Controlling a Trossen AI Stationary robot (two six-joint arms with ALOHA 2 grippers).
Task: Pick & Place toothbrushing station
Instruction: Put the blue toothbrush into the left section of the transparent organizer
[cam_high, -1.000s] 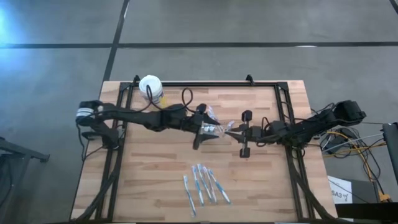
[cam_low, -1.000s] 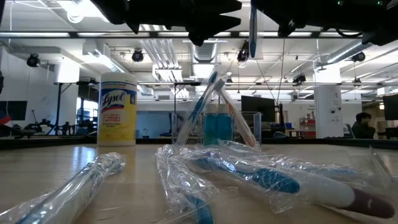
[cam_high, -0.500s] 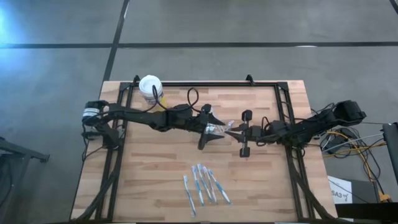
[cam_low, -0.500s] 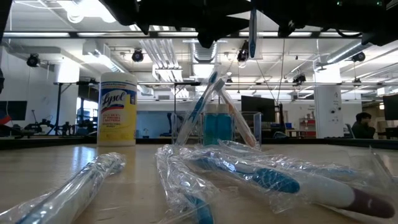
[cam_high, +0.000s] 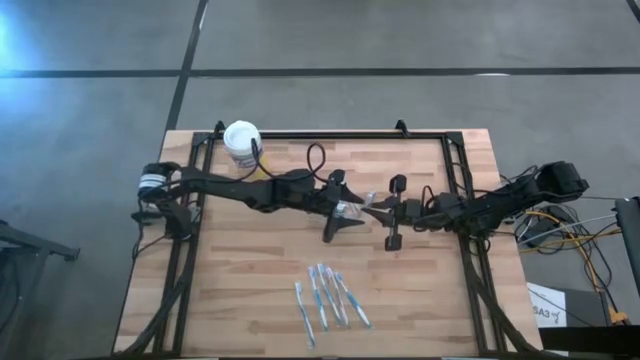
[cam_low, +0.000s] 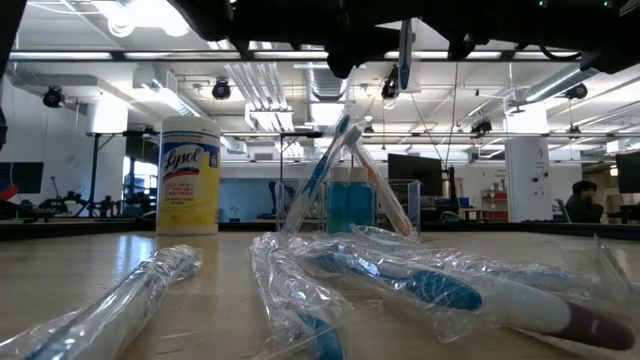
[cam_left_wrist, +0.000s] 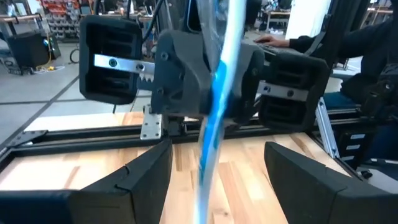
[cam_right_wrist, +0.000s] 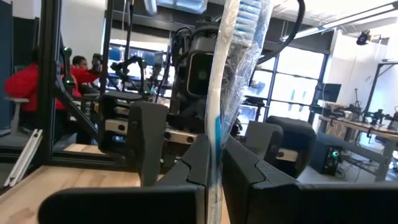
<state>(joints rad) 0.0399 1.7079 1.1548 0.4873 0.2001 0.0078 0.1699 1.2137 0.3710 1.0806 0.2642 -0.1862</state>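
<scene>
My right gripper is shut on a plastic-wrapped blue-and-white toothbrush over the table's middle. My left gripper faces it from the left and is open. Its two fingers stand on either side of the brush and touch nothing. A clear holder with toothbrushes leaning in it stands on the table below the grippers. Several more wrapped toothbrushes lie flat near the table's front edge. My right gripper pinches the wrapped toothbrush's handle between its two fingers, some way below the bristle head. The fingers come in about level from the table's right and lie across the brush. The brush stands upright, head up, lifted clear of the table.
A yellow wipes canister with a white lid stands at the far left of the table. A black frame runs around the table's edges. Bare wood lies to the left and right of the loose toothbrushes.
My left gripper has moved toward the table's right edge, closing in on the held toothbrush and my right gripper, and has stayed open.
</scene>
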